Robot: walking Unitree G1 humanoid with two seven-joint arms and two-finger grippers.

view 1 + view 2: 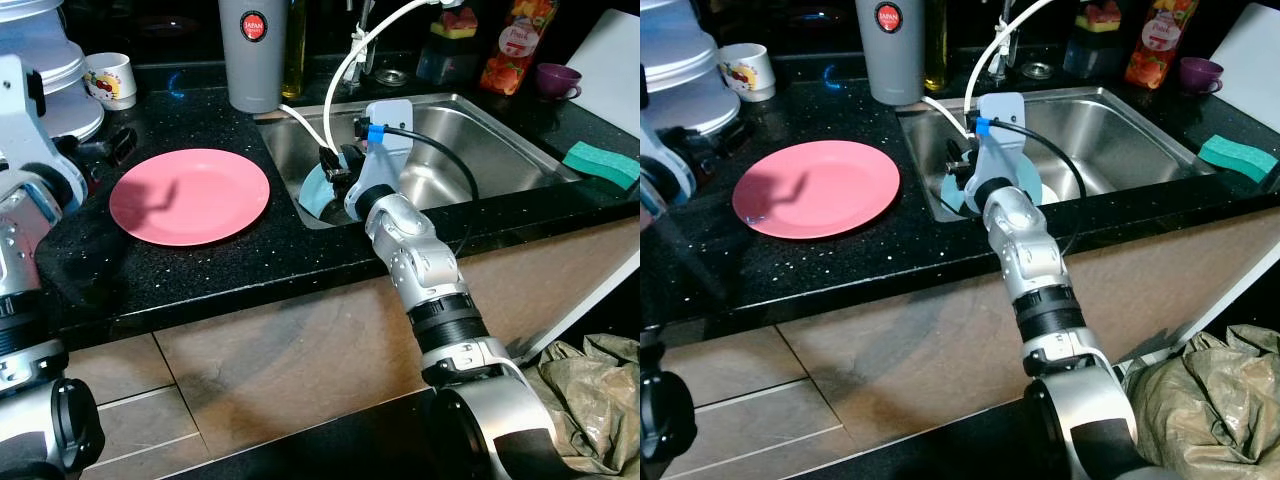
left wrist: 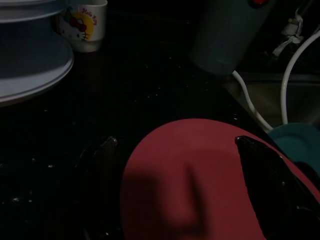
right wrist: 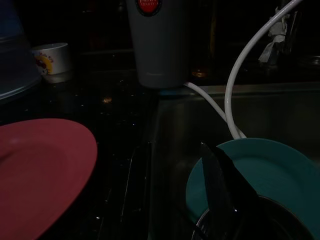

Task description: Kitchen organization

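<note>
In the sink (image 1: 500, 135), at its left end, a teal plate (image 3: 260, 170) leans on the wall, mostly hidden behind my right wrist in the head views. My right jaws (image 1: 335, 170) reach down to it; the wrist view is dark and one black finger (image 3: 220, 190) lies across the plate's face, so whether I grip it I cannot tell. A white hose (image 1: 345, 70) drops into the sink beside the plate.

On the black counter (image 1: 200, 270), left of the sink: a pink plate (image 1: 190, 196), lying flat. My left jaws (image 2: 175, 145) hover just left of it, spread wide, holding nothing.

Behind: grey tumbler (image 1: 253, 55), cartoon mug (image 1: 112, 80), stacked white bowls (image 1: 50, 70), cut off by the frame. Green sponge (image 1: 600, 163) right of the sink.

My right arm extends forward, elbow low.
</note>
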